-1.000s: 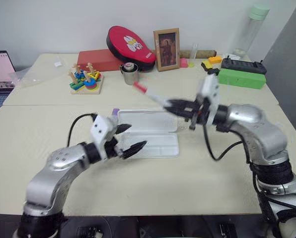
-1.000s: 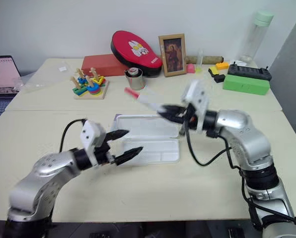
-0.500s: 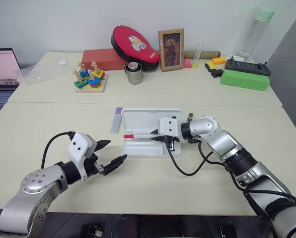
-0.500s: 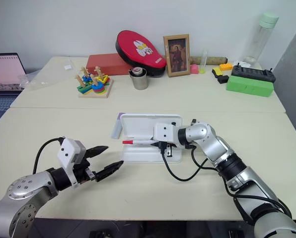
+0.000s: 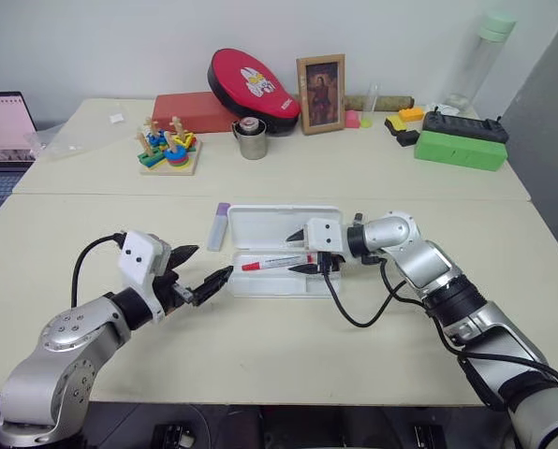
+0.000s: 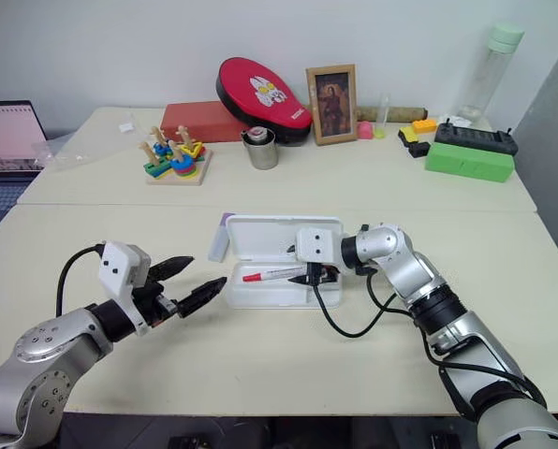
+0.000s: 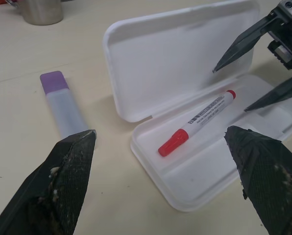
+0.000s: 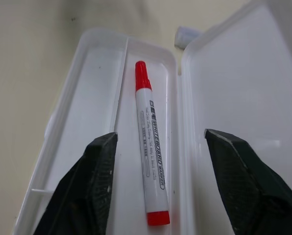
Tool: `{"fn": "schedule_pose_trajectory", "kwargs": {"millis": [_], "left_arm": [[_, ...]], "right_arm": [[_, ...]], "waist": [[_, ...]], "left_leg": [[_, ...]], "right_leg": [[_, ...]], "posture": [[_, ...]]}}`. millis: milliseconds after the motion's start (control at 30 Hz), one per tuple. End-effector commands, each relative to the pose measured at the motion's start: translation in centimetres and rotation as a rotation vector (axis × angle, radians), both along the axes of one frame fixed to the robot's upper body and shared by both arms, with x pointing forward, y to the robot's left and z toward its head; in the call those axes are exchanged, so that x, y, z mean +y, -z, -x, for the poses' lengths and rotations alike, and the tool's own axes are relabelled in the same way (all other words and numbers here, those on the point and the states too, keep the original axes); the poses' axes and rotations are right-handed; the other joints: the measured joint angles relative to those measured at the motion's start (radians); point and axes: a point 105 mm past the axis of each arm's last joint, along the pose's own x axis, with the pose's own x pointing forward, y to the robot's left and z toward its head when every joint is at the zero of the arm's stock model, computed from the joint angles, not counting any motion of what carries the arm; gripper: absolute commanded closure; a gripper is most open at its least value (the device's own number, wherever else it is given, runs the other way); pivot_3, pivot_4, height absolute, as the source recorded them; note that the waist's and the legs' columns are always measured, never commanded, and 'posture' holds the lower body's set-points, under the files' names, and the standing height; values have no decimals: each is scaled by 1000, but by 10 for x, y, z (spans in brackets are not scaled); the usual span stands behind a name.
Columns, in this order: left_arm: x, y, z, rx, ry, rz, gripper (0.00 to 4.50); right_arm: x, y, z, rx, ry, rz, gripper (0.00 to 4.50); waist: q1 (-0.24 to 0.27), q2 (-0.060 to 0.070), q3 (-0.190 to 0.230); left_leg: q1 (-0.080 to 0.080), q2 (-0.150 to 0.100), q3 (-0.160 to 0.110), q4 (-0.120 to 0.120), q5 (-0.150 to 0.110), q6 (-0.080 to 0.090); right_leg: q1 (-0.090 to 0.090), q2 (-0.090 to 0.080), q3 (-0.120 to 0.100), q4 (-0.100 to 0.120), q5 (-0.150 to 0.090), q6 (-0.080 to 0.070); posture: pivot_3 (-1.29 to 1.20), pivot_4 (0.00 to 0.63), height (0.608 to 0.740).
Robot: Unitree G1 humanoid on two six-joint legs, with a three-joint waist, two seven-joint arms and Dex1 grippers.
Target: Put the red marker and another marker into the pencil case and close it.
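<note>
Table [image 5: 373, 309]: red marker [image 5: 271, 264] inside pencil case [image 5: 260, 283] rim.

Hidden and cut-off parts around the open pencil case

In the right wrist view the purple-capped highlighter [image 8: 186, 34] shows as no more than a pale end past the pencil case [image 8: 87, 58], its cap out of sight behind the lid, and the lid itself runs off the picture's edge. In the left wrist view the metal cup [image 7: 36, 11] is cut off so that just its base shows, and the right end effector [image 7: 256, 73] is cropped at the edge. In the left eye view the laptop [image 5: 3, 131] is cut by the frame edge, and the print on the red marker [image 5: 271, 264] is too small to read.
</note>
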Motion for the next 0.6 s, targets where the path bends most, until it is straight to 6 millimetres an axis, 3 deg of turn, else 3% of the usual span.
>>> {"fn": "schedule_pose_trajectory", "kwargs": {"millis": [33, 133, 200, 600], "left_arm": [[10, 0, -16, 3, -94, -27, 0], [23, 8, -32, 37, -182, -64, 0], [29, 11, -42, 52, -225, -76, 0], [14, 33, -78, 138, -218, -126, 0]], "right_arm": [[8, -45, 13, 1, -47, -158, 575], [10, -82, 23, 45, -70, -318, 46], [9, -95, 24, 43, -57, -373, 46], [2, -110, 17, 17, 32, -431, 46]], "waist": [[0, 0, 0], [0, 0, 0], [0, 0, 0], [0, 0, 0]], "left_leg": [[0, 0, 0, 0, 0, 0], [0, 0, 0, 0, 0, 0], [0, 0, 0, 0, 0, 0], [-1, 0, 0, 0, 0, 0]], "right_leg": [[0, 0, 0, 0, 0, 0], [0, 0, 0, 0, 0, 0], [0, 0, 0, 1, 0, 0], [-1, 0, 0, 1, 0, 0]], "posture": [[0, 150, 740], [0, 150, 740], [0, 150, 740], [0, 150, 740]]}}
